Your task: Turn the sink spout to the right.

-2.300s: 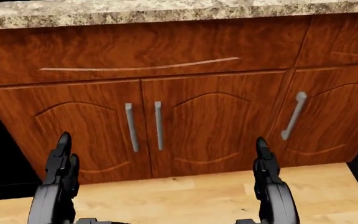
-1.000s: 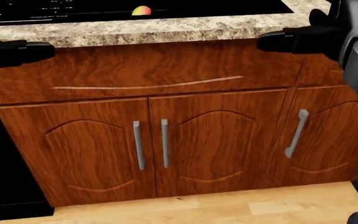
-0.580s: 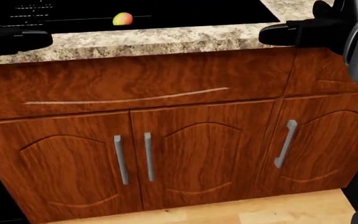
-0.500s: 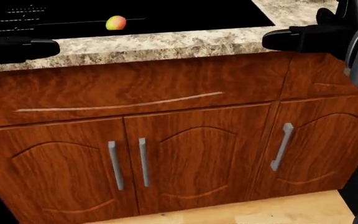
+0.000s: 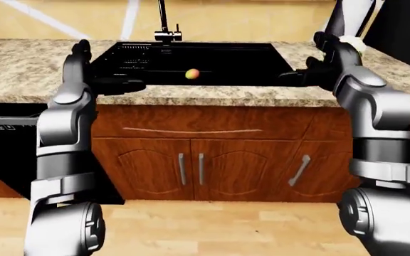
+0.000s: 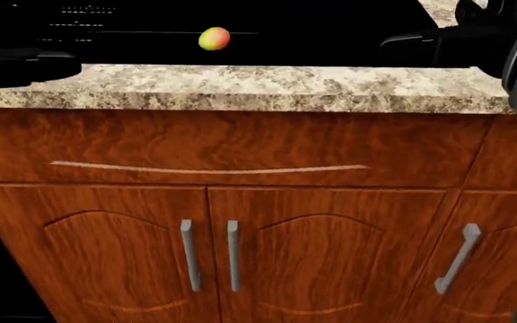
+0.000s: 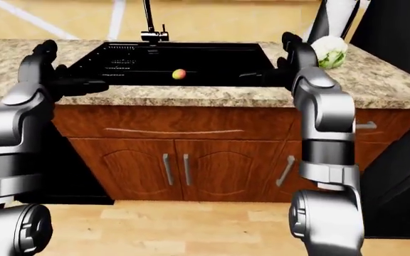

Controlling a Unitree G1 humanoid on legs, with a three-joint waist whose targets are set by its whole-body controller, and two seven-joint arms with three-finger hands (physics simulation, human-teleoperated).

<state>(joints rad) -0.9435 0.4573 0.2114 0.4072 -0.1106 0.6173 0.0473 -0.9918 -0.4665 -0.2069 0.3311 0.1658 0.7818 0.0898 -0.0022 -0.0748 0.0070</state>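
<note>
The dark metal sink spout (image 5: pixel 163 18) is seen at top centre, beyond the black basin (image 5: pixel 191 61). Both hands' fingers (image 5: pixel 301 74) are extended, empty. The spout's base could be missed, being out of reach.

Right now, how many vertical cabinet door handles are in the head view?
3. A left handle and a middle handle sit side by side at the seam of the double doors; the right handle leans on the right-hand door. Others may lie outside the view.
</note>
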